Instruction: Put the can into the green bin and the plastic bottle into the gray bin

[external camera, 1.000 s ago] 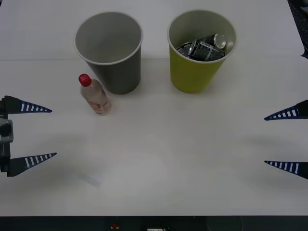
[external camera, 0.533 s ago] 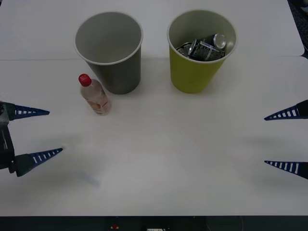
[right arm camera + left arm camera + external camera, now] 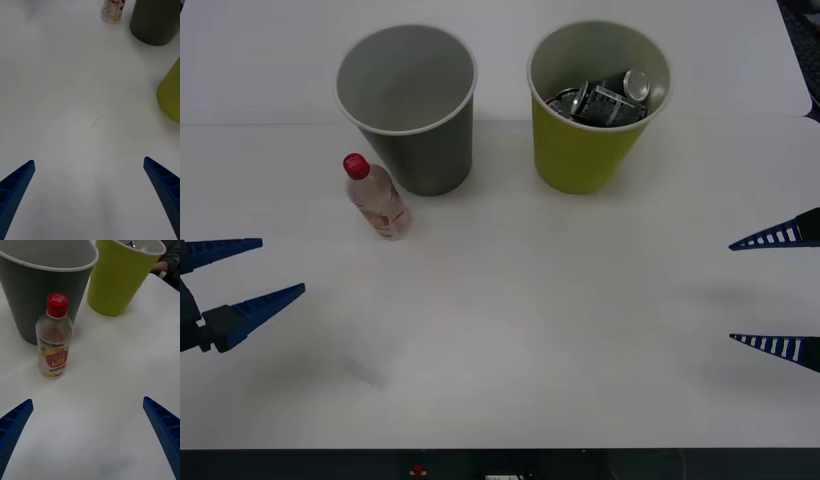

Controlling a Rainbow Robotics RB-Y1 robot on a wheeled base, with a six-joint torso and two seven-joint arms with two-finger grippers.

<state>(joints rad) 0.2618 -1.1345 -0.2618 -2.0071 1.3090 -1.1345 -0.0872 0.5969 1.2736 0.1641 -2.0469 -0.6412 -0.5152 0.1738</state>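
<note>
The small clear plastic bottle (image 3: 378, 197) with its red screw cap and pinkish-white label stands upright on the white table (image 3: 530, 330), and everything else can be placed from it. Just behind it and a little to the robot's right stands the large gray tapered cup-shaped bin (image 3: 410, 108), its wall very near the bottle; in the left wrist view the bottle (image 3: 54, 337) rises in front of that gray bin (image 3: 41, 285), though contact between them cannot be told. Farther to the bottle's right, beyond the gray bin and apart from it, stands the large yellow-green tapered bin (image 3: 595, 105), and several dark drink cans with silvery ends lie inside it, one round shiny end facing up near the rim. The left gripper (image 3: 252, 272) hovers over the table to the bottle's left and nearer the robot, well apart from it; its two blue ribbed fingers (image 3: 265, 300) are spread wide, angled toward the bottle, holding nothing and touching nothing. In the left wrist view the fingers (image 3: 163, 431) sit at the two corners with the bottle between and beyond them. The right gripper (image 3: 775, 292) waits far to the bottle's right, at the table's edge, its fingers (image 3: 770, 238) likewise wide apart and empty; from its wrist camera the bottle's base (image 3: 111, 11) and the gray bin (image 3: 155, 20) lie far ahead.
</note>
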